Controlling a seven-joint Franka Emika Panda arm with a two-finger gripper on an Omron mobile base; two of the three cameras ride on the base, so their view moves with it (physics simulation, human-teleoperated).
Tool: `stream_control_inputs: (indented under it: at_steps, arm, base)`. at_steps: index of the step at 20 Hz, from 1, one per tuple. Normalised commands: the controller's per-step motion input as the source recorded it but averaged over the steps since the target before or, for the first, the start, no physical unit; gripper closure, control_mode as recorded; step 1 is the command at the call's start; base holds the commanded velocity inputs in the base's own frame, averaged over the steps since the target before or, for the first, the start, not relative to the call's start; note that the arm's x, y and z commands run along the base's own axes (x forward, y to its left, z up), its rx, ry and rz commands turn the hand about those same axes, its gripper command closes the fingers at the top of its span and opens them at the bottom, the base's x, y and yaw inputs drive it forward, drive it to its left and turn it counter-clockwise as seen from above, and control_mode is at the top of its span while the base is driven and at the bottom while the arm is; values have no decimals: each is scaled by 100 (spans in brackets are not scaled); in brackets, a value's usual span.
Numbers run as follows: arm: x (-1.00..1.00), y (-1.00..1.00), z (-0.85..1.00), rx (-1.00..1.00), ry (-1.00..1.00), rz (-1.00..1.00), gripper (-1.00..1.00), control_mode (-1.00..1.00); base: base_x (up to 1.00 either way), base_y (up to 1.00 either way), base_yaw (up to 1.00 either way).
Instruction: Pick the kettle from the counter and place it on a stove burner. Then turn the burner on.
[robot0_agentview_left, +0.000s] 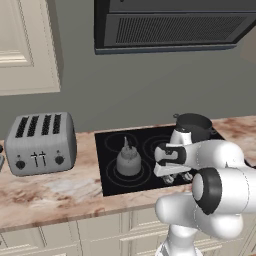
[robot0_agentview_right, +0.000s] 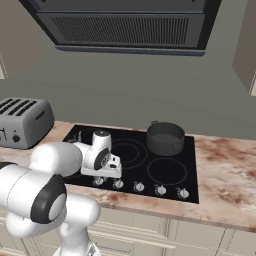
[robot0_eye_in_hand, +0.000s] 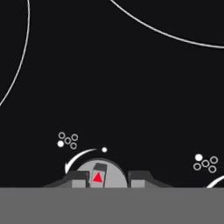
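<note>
On the stove burner (robot0_agentview_left: 129, 172) at 9 o'clock of the black cooktop (robot0_agentview_left: 112, 187): small squat grey kettle (robot0_agentview_left: 128, 159), domed, loop handle upright. From the right base view, hidden behind the arm. Seen from the hand: gripper (robot0_eye_in_hand: 107, 178) narrowed around a grey knob (robot0_eye_in_hand: 99, 173) with red triangle, fingertips (robot0_eye_in_hand: 79, 178) flanking it; contact hard to make out.

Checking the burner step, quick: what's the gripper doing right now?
Gripper: fingers either side of a stove knob, narrowly apart; a firm grip cannot be told.
</note>
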Motion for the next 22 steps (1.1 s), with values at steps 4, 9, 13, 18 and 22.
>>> stream_control_inputs:
  at_steps: [4,9,13,18,22]
  arm:
    - [-27,0,-1,0,0,37,100,-100]
    - [-27,4,-15,0,0,63,100,-100]
    - [-28,2,-27,0,0,82,100,-100]
    - [-28,0,-34,0,0,91,100,-100]
    - [-28,0,-33,0,0,90,100,-100]
  base:
    - [0,0,0]
    - [0,0,0]
    - [0,0,0]
    - [0,0,0]
    - [0,0,0]
